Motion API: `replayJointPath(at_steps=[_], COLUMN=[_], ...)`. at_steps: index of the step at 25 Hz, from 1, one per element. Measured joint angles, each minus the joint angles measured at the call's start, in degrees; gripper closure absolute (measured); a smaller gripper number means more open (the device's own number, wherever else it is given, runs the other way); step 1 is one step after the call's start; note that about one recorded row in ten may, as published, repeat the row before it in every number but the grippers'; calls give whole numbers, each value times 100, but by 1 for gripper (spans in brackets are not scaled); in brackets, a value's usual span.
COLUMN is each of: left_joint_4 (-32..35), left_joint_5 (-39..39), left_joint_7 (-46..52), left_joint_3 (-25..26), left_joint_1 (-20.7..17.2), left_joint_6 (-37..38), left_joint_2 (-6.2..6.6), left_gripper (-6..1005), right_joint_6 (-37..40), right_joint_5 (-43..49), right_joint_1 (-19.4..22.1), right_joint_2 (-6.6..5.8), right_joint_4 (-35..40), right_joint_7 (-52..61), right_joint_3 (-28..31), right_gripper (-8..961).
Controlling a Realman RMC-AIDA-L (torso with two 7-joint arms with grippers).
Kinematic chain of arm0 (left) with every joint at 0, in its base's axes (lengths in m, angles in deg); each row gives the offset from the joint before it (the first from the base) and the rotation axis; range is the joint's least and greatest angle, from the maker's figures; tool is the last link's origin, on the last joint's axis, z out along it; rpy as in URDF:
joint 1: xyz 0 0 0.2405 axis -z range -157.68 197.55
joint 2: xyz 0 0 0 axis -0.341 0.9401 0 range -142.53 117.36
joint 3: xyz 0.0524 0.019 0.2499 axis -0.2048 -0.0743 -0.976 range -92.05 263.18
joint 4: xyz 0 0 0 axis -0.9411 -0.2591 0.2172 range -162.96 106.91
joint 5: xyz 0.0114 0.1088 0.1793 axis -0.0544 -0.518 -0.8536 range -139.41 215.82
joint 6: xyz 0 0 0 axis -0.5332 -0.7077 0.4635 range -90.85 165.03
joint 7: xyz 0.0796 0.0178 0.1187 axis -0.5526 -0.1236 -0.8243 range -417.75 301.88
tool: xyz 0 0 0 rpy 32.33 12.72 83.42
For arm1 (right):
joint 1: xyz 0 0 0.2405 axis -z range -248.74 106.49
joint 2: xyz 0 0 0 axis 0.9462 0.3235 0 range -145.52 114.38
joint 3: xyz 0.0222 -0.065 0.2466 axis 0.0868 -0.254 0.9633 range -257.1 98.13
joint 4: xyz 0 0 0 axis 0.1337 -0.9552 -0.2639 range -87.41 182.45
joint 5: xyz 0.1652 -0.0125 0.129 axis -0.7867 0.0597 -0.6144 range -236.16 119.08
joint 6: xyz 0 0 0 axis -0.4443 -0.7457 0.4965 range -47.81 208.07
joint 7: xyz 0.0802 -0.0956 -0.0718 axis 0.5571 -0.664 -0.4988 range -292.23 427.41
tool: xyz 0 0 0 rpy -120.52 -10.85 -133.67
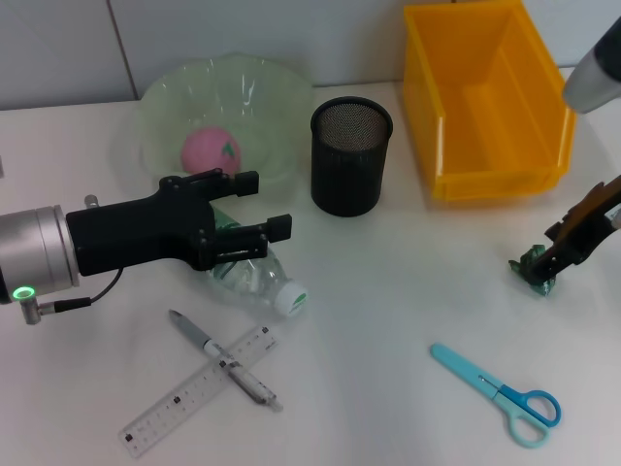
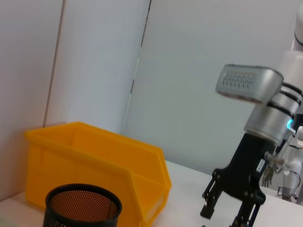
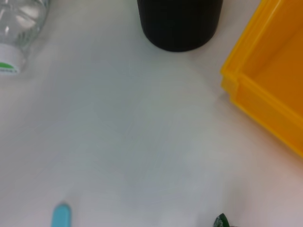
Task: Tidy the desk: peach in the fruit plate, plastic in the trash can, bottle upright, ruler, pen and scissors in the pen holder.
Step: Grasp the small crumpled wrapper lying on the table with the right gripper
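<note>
Right tool (image 2: pixel 226 213) beside yellow bin (image 2: pixel 94 163)

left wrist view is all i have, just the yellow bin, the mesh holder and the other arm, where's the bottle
Observer: The bottle lies on its side on the desk, in front of the fruit plate. The left gripper hovers over it, fingers open.
Operator: peach done?
Observer: Yes, the peach already sits in the fruit plate.
Operator: what's the right arm at
Observer: The right gripper is down at the green plastic scrap, in front of the yellow bin.
Operator: pen holder filled?
Observer: No. The pen lies across the ruler, and the scissors lie on the desk too.
</note>
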Motion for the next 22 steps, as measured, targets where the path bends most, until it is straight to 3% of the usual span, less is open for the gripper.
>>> replayJointPath(at_steps=[10, 22], left_joint_4=[-16, -14], left_joint_5=[-14, -14], left_joint_7=[6, 54], left_joint_3=[65, 62], left_joint_1=[-8, -75], left_joint_6=[2, 44], left_joint_2=[-14, -15], left_gripper=[190, 191], right_joint_6=[-584, -735], right_joint_5=[8, 55], right_joint_1=[4, 113], right_joint_2=[26, 109], right_joint_4=[-593, -519], right_joint_7=[-22, -71], right_joint_3=[-326, -359], right_gripper=[309, 313])
